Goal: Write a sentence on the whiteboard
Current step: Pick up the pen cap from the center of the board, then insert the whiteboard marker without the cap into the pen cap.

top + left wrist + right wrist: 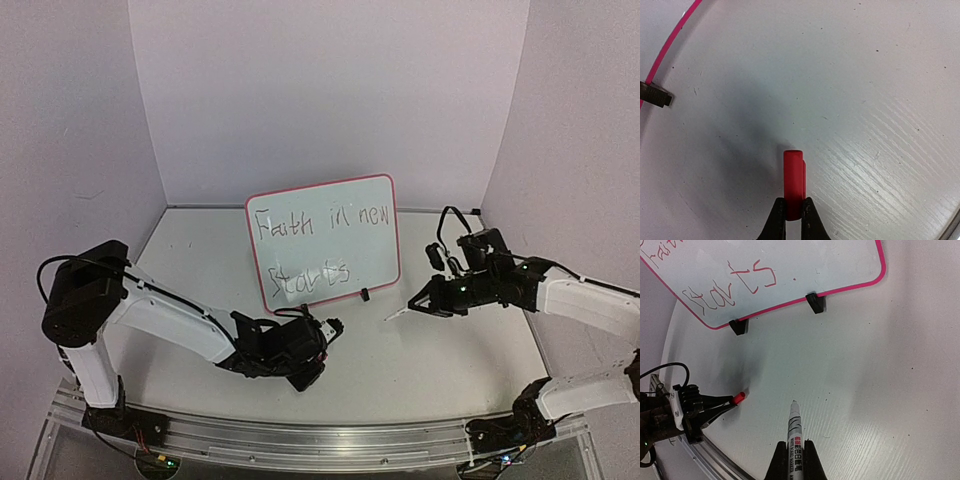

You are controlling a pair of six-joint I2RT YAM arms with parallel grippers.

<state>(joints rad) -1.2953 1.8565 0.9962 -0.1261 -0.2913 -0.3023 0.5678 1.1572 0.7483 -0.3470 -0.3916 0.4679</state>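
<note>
The whiteboard [322, 240] stands upright on two black feet at the middle of the table, red-pink rim around it. The sentence [320, 222] reads "Faith in new" with "starts" [730, 287] below. My left gripper [794, 212] is shut on a small red marker cap [794, 182], low over the table in front of the board's left foot [655, 95]. My right gripper [795, 452] is shut on a white marker [795, 430], its bare tip pointing left toward the other gripper and hanging just above the table. The two grippers face each other, apart, cap [740, 398] left of the marker tip.
White walls [90, 150] close in the table on three sides. An aluminium rail [300, 435] runs along the near edge by the arm bases. A black cable [455, 215] loops above the right wrist.
</note>
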